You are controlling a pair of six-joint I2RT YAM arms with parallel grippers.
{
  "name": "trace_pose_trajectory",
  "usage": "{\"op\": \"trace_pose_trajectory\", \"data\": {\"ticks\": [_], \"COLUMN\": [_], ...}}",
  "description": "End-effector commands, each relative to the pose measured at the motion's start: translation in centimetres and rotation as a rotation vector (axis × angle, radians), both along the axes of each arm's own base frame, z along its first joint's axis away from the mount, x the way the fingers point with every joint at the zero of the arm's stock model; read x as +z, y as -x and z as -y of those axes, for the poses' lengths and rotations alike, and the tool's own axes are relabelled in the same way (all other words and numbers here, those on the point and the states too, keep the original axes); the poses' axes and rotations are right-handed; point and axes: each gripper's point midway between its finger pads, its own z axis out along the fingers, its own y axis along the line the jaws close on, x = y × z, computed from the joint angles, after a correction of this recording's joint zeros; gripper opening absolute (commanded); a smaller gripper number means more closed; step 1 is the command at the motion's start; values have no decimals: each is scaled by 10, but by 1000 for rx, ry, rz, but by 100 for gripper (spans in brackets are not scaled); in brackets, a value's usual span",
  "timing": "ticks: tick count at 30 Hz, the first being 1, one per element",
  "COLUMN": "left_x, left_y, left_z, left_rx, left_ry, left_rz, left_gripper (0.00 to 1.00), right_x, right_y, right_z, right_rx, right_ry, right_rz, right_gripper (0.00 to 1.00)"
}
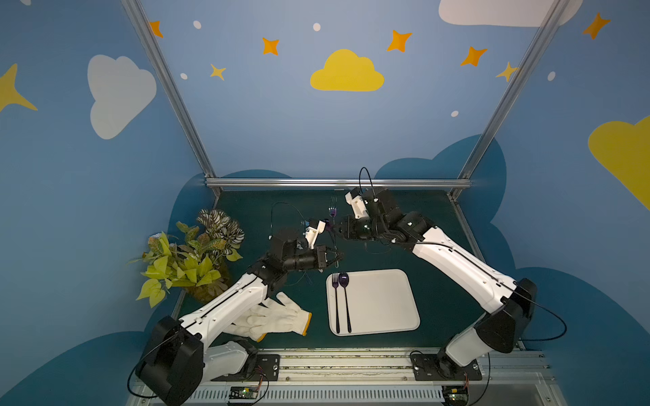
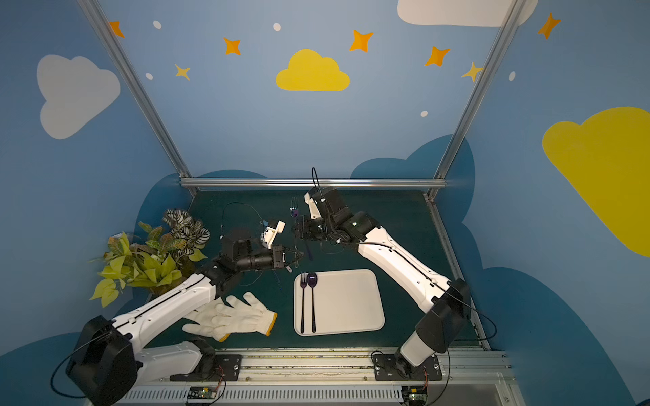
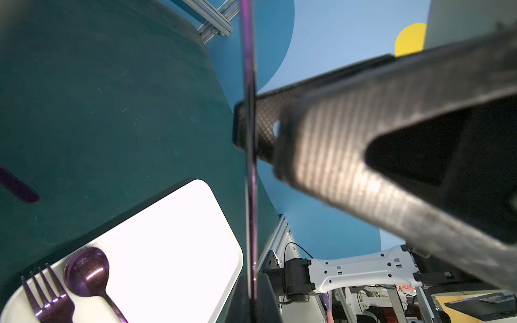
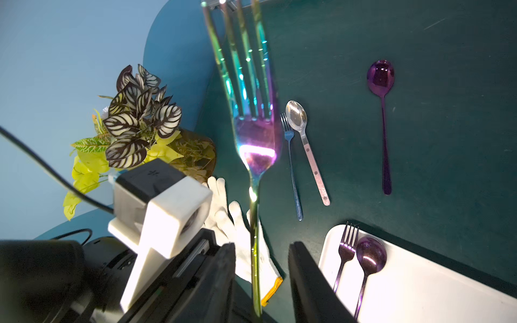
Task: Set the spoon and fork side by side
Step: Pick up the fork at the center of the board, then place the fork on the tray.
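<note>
Green counter [image 1: 443, 316] below, rainbow fork [image 4: 257, 139] sits clamped in the left hand [image 1: 336, 257], right hand [image 4: 258, 251] gaping loosely around its handle.

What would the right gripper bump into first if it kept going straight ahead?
The rainbow fork: its handle stands between the right gripper's open jaws. Just beyond, probably the left arm's white camera, though depth is hard to judge.

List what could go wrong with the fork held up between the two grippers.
1. The left gripper pinches the iridescent fork by its thin handle, while the right gripper's jaws stand open around it: a slip or swing seems possible.
2. A dropped fork might hit the tray and disturb the purple fork and purple spoon lying together.
</note>
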Motion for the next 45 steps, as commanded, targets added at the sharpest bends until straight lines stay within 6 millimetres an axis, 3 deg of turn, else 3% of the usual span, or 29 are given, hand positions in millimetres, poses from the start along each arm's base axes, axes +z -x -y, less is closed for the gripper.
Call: {"op": "trace_pose_trajectory", "data": {"ticks": [1, 13, 16, 19, 23, 25, 28, 31, 36, 39, 45], "left_x": [-1, 1, -1, -2, -1, -3, -10, -25, -51, -61, -73], "left_y": [6, 8, 8, 8, 10, 12, 16, 24, 38, 44, 52], "left_z": [1, 1, 0, -4, -17, -29, -54, -87, -131, -139, -142], "left_rx": [-25, -37, -34, -18, 14, 44, 110, 199, 301, 316, 312], "left_ry": [-2, 4, 0, -24, -81, -124, -223, -372, -538, -547, -542], "left_rz": [19, 26, 23, 29, 62, 72, 104, 114, 94, 80, 60], "left_gripper": [2, 2, 4, 35, 97, 100, 100, 100, 100, 100, 100], "right_x": [10, 2, 1, 0, -5, -9, -25, -47, -117, -149, -201], "right_y": [-7, -15, -17, -19, -21, -18, -3, 28, 92, 101, 97], "right_z": [-6, -10, -7, 4, 30, 47, 68, 73, 79, 86, 90], "right_rx": [-4, -14, -29, -55, -77, -78, -60, 17, 160, 143, 64], "right_ry": [-10, 1, 11, 33, 70, 91, 98, 56, 16, -1, -89], "right_rz": [21, 6, 12, 9, -9, -27, -114, -240, -490, -513, -548], "right_gripper": [32, 0, 0, 0, 0, 0, 0, 0, 0, 0, 0]}}
